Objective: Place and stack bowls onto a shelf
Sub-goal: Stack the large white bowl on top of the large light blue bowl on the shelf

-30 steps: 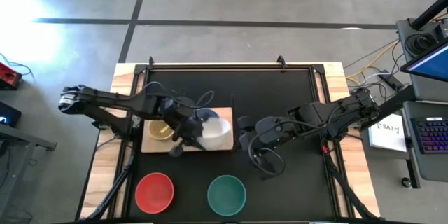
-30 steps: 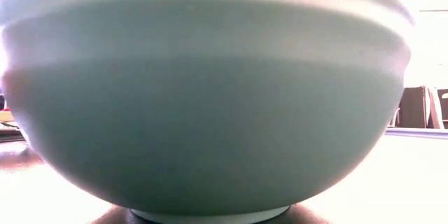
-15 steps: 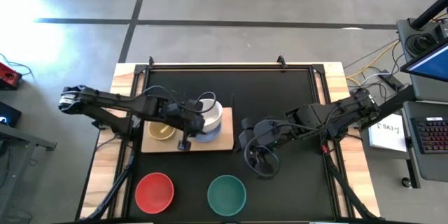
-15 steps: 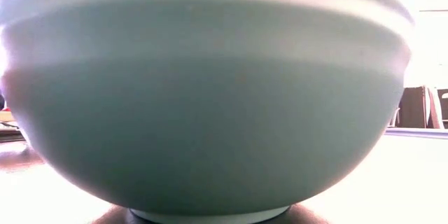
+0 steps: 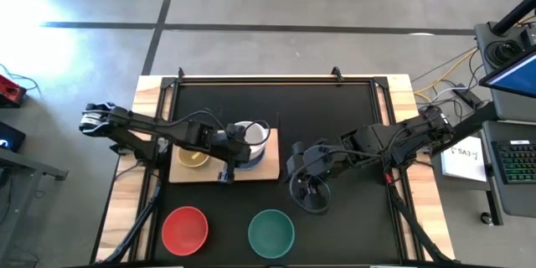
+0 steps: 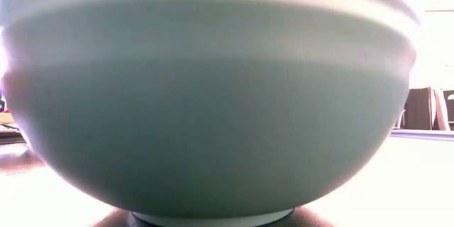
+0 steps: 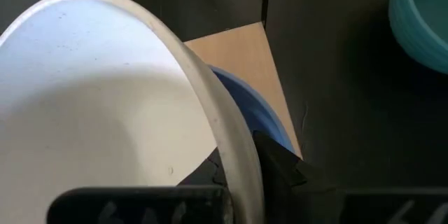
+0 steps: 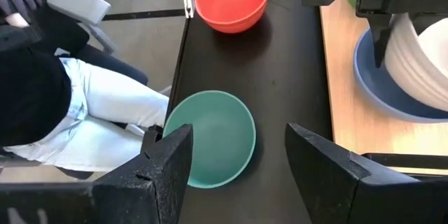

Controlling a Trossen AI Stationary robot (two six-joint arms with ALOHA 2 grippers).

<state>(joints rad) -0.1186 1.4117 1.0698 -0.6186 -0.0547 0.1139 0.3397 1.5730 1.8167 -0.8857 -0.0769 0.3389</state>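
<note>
My left gripper [image 5: 235,146] is over the light-wood shelf [image 5: 266,172], shut on the white bowl [image 5: 254,136]. The white bowl is held above the pale blue bowl [image 5: 251,162] on the shelf's right half. A yellow bowl [image 5: 194,157] stands on the shelf's left half. The red bowl [image 5: 184,228] and the teal bowl [image 5: 270,230] rest on the black tabletop near its near edge. My right gripper [image 5: 306,191] is open, right of the shelf and above the table, touching nothing. The low view is filled by the teal bowl [image 6: 213,106]. My left gripper pinches the white bowl's rim [image 7: 241,157] on the side toward the table's left, one finger inside the bowl and one finger [image 7: 276,164] outside. The fingers come from above, pointing down. The bowl's lower part is above the pale blue bowl [image 7: 255,108].
The teal bowl [image 8: 210,136] and red bowl [image 8: 231,0] stand apart on the tabletop in front of the shelf [image 8: 336,56]. A seated person [image 8: 63,91] is close to the table's near edge. A laptop and cables lie off the table's right side.
My left gripper has carried the white bowl from the shelf's right near part toward the far edge and still holds it above the pale blue bowl. My right gripper has drifted a little toward the near edge.
</note>
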